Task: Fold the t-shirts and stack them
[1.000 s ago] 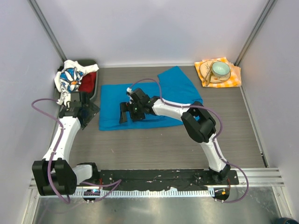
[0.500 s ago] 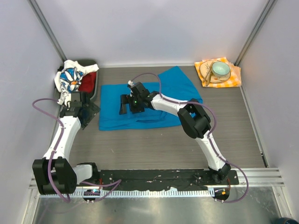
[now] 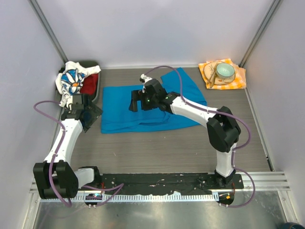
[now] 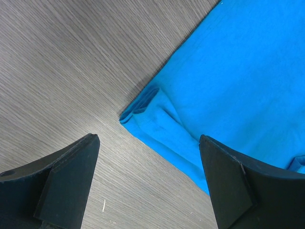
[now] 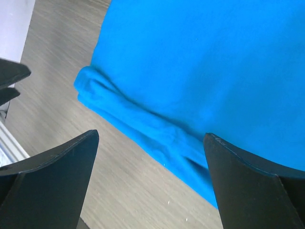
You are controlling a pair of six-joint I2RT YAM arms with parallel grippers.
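The grey wood-grain bench (image 3: pixel 157 152) carries the blue t-shirt (image 3: pixel 116 112), spread nearly flat across its middle with one part angled toward the back right. At the back left corner a dark bin (image 3: pixel 96 93) holds the daisy-print t-shirt (image 3: pixel 71 80), heaped over its rim, and the red t-shirt (image 3: pixel 89 85) beside it, both unfolded.

The blue cloth looks thin, light and limp. It should drape and slide easily, so I judge it best taken at an edge or corner rather than mid-panel.

The right hand (image 5: pixel 151 138) hovers over the shirt's left half, its fingers spread wide and holding nothing. The left hand (image 4: pixel 148 143) hangs low at the shirt's left edge, equally wide and empty. Between its fingers lies a small rolled fold (image 4: pixel 143 102) at the corner, a likely pinch point.
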